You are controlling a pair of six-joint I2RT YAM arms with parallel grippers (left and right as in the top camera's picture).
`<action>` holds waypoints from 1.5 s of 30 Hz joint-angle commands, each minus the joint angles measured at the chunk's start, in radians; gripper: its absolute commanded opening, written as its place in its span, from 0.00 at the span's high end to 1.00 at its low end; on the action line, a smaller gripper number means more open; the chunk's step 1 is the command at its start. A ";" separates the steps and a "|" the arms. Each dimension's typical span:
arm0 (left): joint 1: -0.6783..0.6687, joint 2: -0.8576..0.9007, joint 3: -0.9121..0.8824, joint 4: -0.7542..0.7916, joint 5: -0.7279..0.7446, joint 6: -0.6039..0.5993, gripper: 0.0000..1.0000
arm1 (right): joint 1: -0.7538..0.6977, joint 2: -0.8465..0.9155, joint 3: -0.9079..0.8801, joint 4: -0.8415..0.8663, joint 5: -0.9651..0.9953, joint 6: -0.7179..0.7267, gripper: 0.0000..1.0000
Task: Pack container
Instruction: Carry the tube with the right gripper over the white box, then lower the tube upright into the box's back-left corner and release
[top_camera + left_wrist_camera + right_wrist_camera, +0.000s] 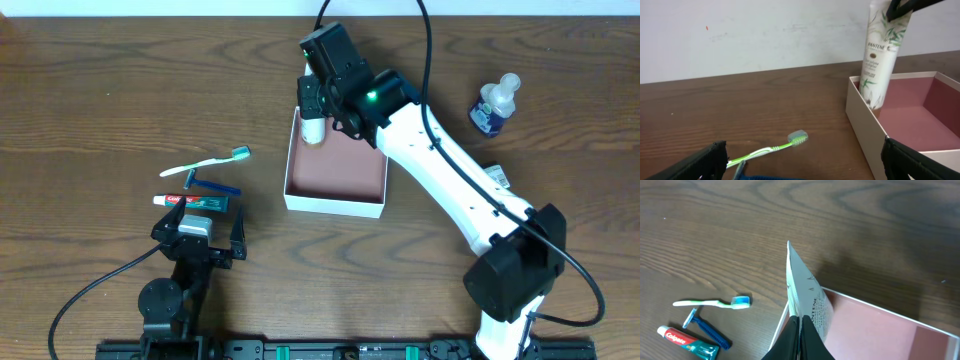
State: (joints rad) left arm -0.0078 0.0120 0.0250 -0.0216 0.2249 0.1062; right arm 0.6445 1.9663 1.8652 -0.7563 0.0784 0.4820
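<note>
Pantene tube [882, 55] hangs upright, cap end down, inside the far-left corner of the open white box [335, 207] with the pink floor. The box sits at the middle of the tabletop [100, 100]. The box wall hides the cap, so contact with the floor cannot be confirmed. The right end effector [799, 325] is pinching the tube's flat crimped end. The left end effector [198, 232] is spread and empty near the front edge. Just beyond it lie a Colgate toothpaste tube [190, 202], a blue razor [215, 186] and a green toothbrush [205, 163]. A small clear bottle [495, 105] with a blue label lies toward the far-right corner.
</note>
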 commanded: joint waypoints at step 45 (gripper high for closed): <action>-0.003 -0.001 -0.021 -0.030 0.002 0.009 0.02 | 0.050 -0.016 0.018 -0.047 -0.045 0.106 0.68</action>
State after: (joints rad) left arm -0.0078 0.0120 0.0250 -0.0216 0.2249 0.1062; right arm 0.6815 1.9831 1.8652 -0.8032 0.0353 0.5488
